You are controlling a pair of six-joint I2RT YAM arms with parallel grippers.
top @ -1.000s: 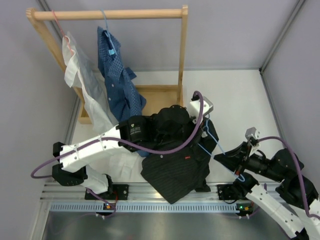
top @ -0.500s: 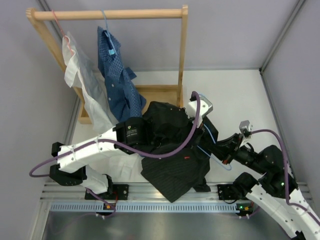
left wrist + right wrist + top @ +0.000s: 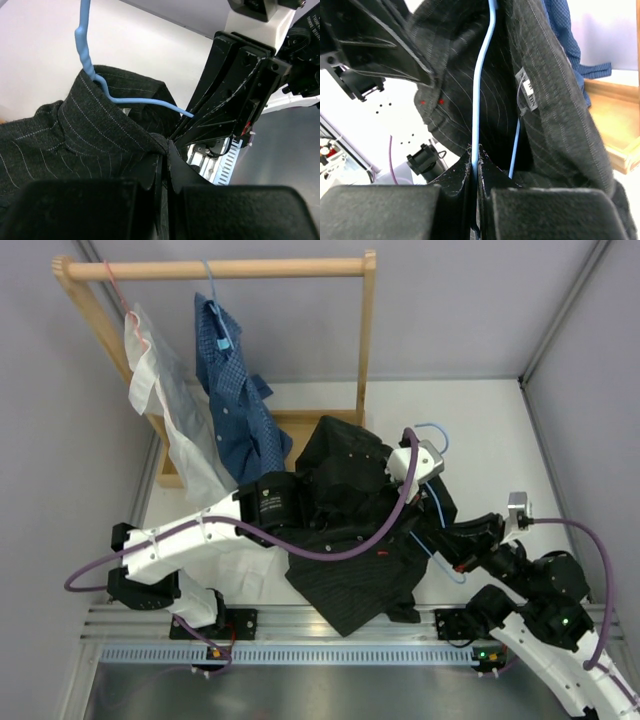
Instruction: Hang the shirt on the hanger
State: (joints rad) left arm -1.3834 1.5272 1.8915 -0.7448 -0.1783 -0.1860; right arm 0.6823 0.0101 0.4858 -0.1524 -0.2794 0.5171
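The black pinstriped shirt [image 3: 350, 530] hangs bunched between both arms above the table. My left gripper [image 3: 167, 150] is shut on its collar edge [image 3: 115, 135]. The light-blue wire hanger [image 3: 432, 505] runs inside the shirt, its hook [image 3: 432, 428] poking out above the left wrist. In the left wrist view the hanger [image 3: 92, 75] comes out of the collar. My right gripper [image 3: 476, 152] is shut on a hanger wire [image 3: 481, 95], with the shirt [image 3: 550, 90] and its white neck label [image 3: 526, 95] draped round it. In the top view the right gripper [image 3: 462, 552] is at the shirt's right edge.
A wooden rack [image 3: 215, 270] stands at the back left. A white shirt [image 3: 165, 405] on a pink hanger and a blue checked shirt [image 3: 235, 390] on a blue hanger hang from it. The rack's wooden base [image 3: 315, 428] lies behind the black shirt. Grey walls stand on both sides.
My left gripper has moved slightly right and up with the collar, so the hanger's hook now shows above it. My right arm has shifted back and the hanger has tilted with it.
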